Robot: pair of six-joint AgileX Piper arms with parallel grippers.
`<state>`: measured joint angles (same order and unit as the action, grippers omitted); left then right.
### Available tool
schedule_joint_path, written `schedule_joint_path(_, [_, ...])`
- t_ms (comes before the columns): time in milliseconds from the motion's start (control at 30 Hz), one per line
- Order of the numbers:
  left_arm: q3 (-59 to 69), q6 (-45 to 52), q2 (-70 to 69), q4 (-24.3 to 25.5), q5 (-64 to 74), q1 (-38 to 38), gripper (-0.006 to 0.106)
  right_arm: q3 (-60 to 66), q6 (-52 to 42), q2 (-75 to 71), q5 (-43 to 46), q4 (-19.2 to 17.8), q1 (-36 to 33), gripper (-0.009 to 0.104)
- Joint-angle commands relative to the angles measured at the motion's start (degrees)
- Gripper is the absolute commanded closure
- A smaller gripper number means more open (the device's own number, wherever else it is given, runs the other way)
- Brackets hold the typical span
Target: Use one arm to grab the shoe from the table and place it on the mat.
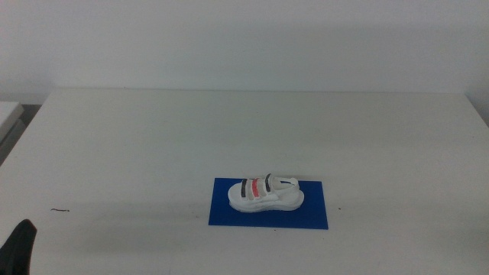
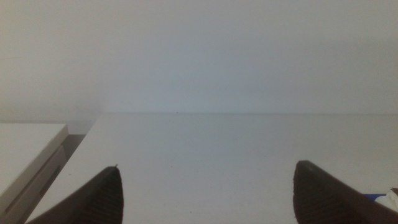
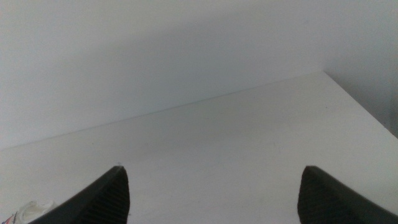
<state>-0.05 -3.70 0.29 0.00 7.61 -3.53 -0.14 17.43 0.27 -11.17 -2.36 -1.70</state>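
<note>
The white shoe (image 1: 267,193) with two black straps and one red strap lies on its sole on the blue mat (image 1: 315,214), near the front middle of the white table (image 1: 229,130). No gripper touches it. My left gripper (image 2: 205,193) is open and empty; its tip shows at the bottom left corner of the middle view (image 1: 19,248). My right gripper (image 3: 214,196) is open and empty and is out of the middle view. A bit of the shoe (image 3: 31,213) shows in the right wrist view, and a sliver of the mat (image 2: 375,196) in the left wrist view.
A small dark mark (image 1: 59,210) lies on the table at the front left. A white surface (image 1: 8,113) stands beside the table's left edge, also in the left wrist view (image 2: 25,146). A white wall rises behind the table.
</note>
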Motion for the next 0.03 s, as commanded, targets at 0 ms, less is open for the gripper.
schedule_joint_path(0, [0.0,-0.6,-0.3,0.0,-0.5,-0.3,0.007,0.1,-0.2,-0.3,0.5,-0.4,-0.1,0.016])
